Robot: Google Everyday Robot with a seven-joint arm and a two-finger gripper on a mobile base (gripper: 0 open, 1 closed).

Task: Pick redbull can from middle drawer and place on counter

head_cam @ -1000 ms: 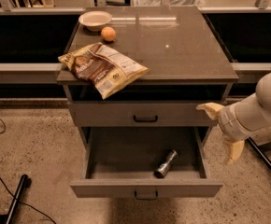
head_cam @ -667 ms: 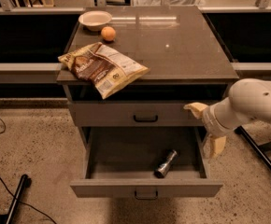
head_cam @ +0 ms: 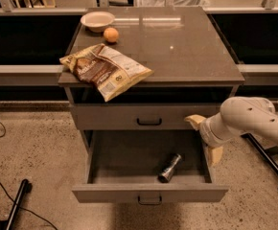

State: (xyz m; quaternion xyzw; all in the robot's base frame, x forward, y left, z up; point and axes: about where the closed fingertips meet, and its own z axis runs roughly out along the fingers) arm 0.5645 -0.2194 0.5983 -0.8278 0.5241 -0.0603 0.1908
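The redbull can lies on its side on the floor of the middle drawer, right of centre and near the front. The drawer is pulled fully out. My gripper is open, with its two cream fingers spread one above the other. It hangs at the drawer's right rear corner, above and to the right of the can, and is not touching it. The white arm comes in from the right. The counter is the glossy dark top of the cabinet.
A chip bag overhangs the counter's front left edge. A white bowl and an orange sit at the back left. The upper drawer front is closed. A black stand leg crosses the floor on the right.
My arm has moved left, bringing the gripper from beside the cabinet to the open drawer's right rear corner. The can has not moved.
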